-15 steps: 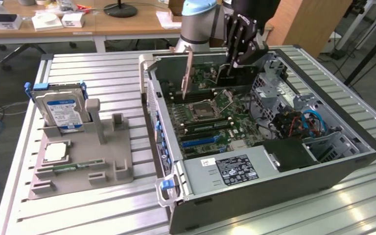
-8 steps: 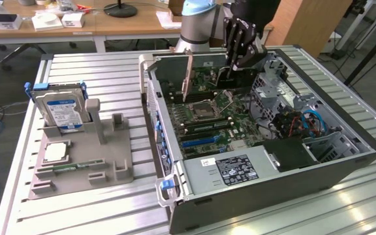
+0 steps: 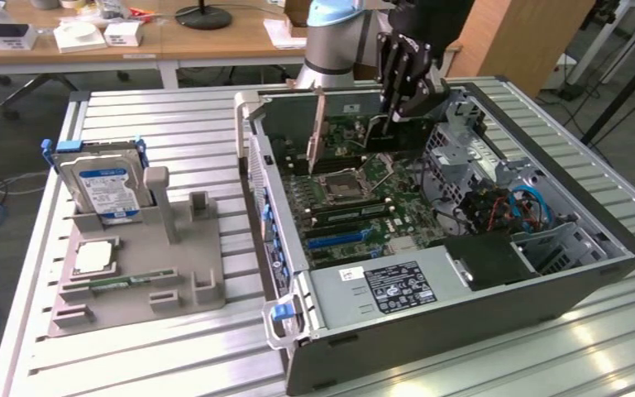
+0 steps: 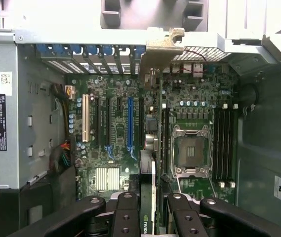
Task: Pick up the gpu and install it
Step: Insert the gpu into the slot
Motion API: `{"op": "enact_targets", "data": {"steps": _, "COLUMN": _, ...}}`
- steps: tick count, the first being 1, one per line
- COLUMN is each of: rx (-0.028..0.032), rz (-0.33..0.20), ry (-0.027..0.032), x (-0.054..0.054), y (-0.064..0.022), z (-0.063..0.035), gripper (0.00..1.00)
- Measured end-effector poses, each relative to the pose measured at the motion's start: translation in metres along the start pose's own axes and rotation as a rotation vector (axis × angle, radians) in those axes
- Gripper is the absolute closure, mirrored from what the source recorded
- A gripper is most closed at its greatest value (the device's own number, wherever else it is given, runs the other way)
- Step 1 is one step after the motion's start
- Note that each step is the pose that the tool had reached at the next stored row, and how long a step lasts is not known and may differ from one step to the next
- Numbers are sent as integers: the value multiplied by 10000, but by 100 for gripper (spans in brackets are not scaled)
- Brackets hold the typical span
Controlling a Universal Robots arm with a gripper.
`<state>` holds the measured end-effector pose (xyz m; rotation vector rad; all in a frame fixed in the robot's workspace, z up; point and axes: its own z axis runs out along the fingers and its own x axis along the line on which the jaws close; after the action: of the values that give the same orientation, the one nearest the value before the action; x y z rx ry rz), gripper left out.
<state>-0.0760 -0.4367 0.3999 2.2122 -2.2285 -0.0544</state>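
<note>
The gripper (image 3: 408, 112) hangs in the open computer case (image 3: 329, 347), clamped on an upright graphics card (image 3: 384, 136). Just below it lies the motherboard (image 3: 395, 186). Well away from it, outside the case, a hard drive (image 3: 99, 186) stands in a grey rack (image 3: 141, 289).

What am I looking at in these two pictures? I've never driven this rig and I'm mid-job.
One robot arm with a two-fingered gripper works over an open computer case on a slatted metal table. The exterior view comes from a camera off the arm; the wrist view looks down past the black fingers onto the motherboard. The gripper is closed on the gpu, held on edge inside the case, apparently not yet seated. On the exterior view's left, a grey holder carries a hard drive and a CPU chip.
</note>
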Motion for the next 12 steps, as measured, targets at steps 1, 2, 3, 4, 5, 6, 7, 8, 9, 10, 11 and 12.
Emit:
{"op": "enact_targets", "data": {"steps": 1, "rx": 0, "rz": -5, "ry": 1, "x": 2, "y": 0, "z": 7, "gripper": 74}}
{"op": "enact_targets", "data": {"steps": 2, "rx": 0, "rz": -9, "ry": 2, "x": 5, "y": 0, "z": 14, "gripper": 74}}
{"op": "enact_targets", "data": {"steps": 3, "rx": 1, "rz": -14, "ry": 1, "x": 8, "y": 0, "z": 21, "gripper": 74}}
{"op": "enact_targets", "data": {"steps": 4, "rx": 3, "rz": -20, "ry": 1, "x": 11, "y": 0, "z": 28, "gripper": 74}}
{"op": "enact_targets", "data": {"steps": 5, "rx": 4, "rz": -26, "ry": 2, "x": 15, "y": 0, "z": 35, "gripper": 74}}
{"op": "enact_targets", "data": {"steps": 6, "rx": 6, "rz": -32, "ry": 2, "x": 18, "y": 0, "z": 43, "gripper": 74}}
{"op": "enact_targets", "data": {"steps": 7, "rx": 9, "rz": -37, "ry": 1, "x": 21, "y": 0, "z": 50, "gripper": 74}}
{"op": "enact_targets", "data": {"steps": 8, "rx": 9, "rz": -43, "ry": 1, "x": 24, "y": 1, "z": 58, "gripper": 74}}
{"op": "enact_targets", "data": {"steps": 9, "rx": 9, "rz": -53, "ry": 2, "x": 27, "y": 1, "z": 65, "gripper": 74}}
{"op": "enact_targets", "data": {"steps": 10, "rx": 9, "rz": -64, "ry": 2, "x": 31, "y": 1, "z": 72, "gripper": 74}}
{"op": "enact_targets", "data": {"steps": 11, "rx": 8, "rz": -76, "ry": 3, "x": 35, "y": 2, "z": 80, "gripper": 74}}
{"op": "enact_targets", "data": {"steps": 12, "rx": 9, "rz": -87, "ry": 3, "x": 38, "y": 3, "z": 88, "gripper": 74}}
